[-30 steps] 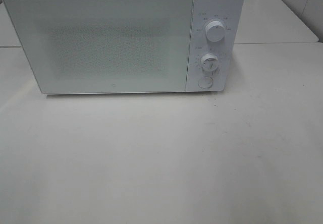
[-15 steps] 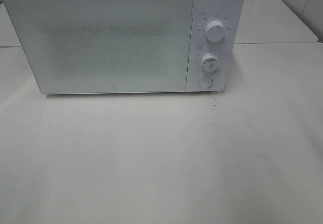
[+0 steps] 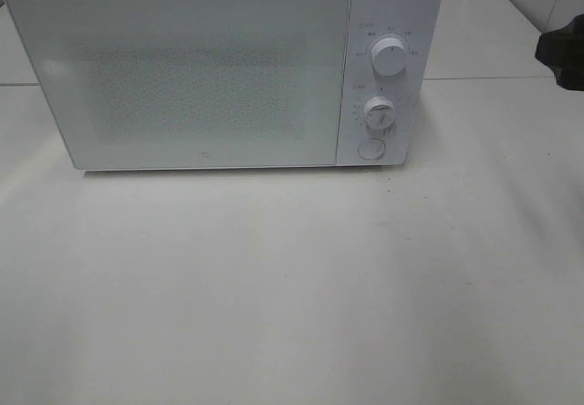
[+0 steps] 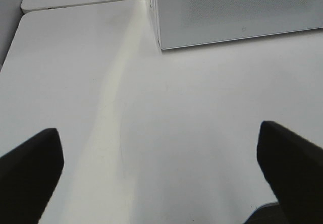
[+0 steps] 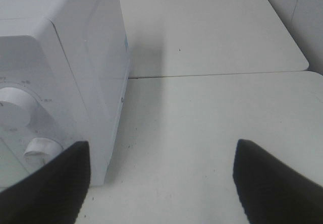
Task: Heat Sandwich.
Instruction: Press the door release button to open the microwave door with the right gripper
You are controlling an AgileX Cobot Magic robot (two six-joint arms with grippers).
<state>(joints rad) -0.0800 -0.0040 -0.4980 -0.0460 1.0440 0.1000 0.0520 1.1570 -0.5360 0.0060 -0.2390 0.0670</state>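
Plainly, the sandwich shows in none of the three views. It is not on the bare part of the counter (image 3: 292, 286), and neither gripper carries it. It may be behind the closed door (image 3: 182, 77) of the microwave (image 3: 392, 4), but the frosted, dotted panel hides whatever is inside, so I cannot tell.

The microwave stands toward the far edge of the counter with its front facing the near edge. That leaves a wide clear stretch before it, probably so the door can swing and the arms can work. Its controls sit in a column on the right of the front: an upper knob (image 3: 390, 58), a lower knob (image 3: 378, 112) and a round button (image 3: 370, 149) beneath them.

The left gripper (image 4: 161, 178) hangs over the counter near the microwave's front left corner, its fingers (image 4: 30, 168) spread wide and holding nothing. The right gripper (image 5: 161, 183) is also spread and empty. It is beside the microwave's right wall, looking along it with both knobs in sight. In the high view only a dark part of the right arm (image 3: 564, 54) shows, at the right edge.

I judge that the right arm is placed on the control side to reach the button or a knob. Whether that is to open the door or to start heating depends on where the sandwich is, which cannot be seen.
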